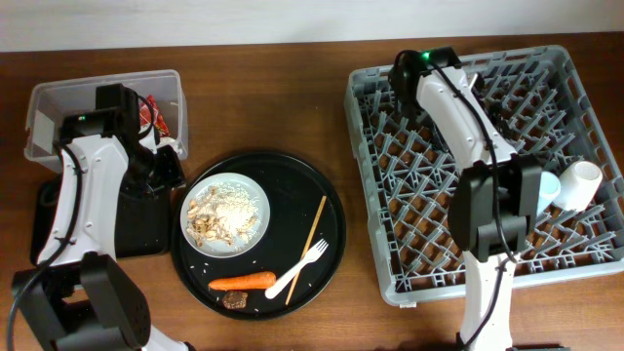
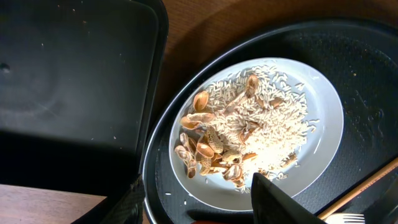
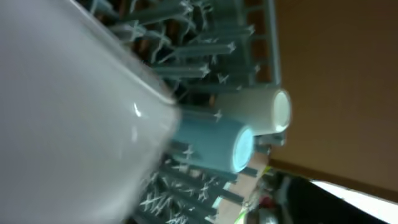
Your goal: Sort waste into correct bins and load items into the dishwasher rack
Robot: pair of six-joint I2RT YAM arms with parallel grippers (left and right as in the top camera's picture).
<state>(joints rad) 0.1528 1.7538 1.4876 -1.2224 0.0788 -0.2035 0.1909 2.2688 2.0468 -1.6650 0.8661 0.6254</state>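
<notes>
A white plate (image 1: 261, 200) with rice and nut shells sits on the round black tray (image 1: 292, 175), with a chopstick (image 1: 317, 234), white fork (image 1: 297, 268), carrot (image 1: 244, 283) and brown chunk (image 1: 232, 301). My left gripper (image 1: 168, 174) is open and empty, just above the plate's left edge (image 2: 323, 124); its fingers (image 2: 205, 208) straddle the tray rim. My right gripper (image 1: 507, 195) hangs over the grey rack (image 1: 390, 244). A pale blurred surface (image 3: 62, 112), perhaps the bowl, fills its wrist view. The jaws are hidden. A white cup (image 1: 577, 185) and blue cup (image 1: 548, 185) lie in the rack.
The flat black tray (image 1: 136, 229) lies left of the round tray and fills the left of the left wrist view (image 2: 68, 81). The clear tub (image 1: 58, 97) behind it holds a red wrapper (image 1: 156, 115). The tissue is partly in view there.
</notes>
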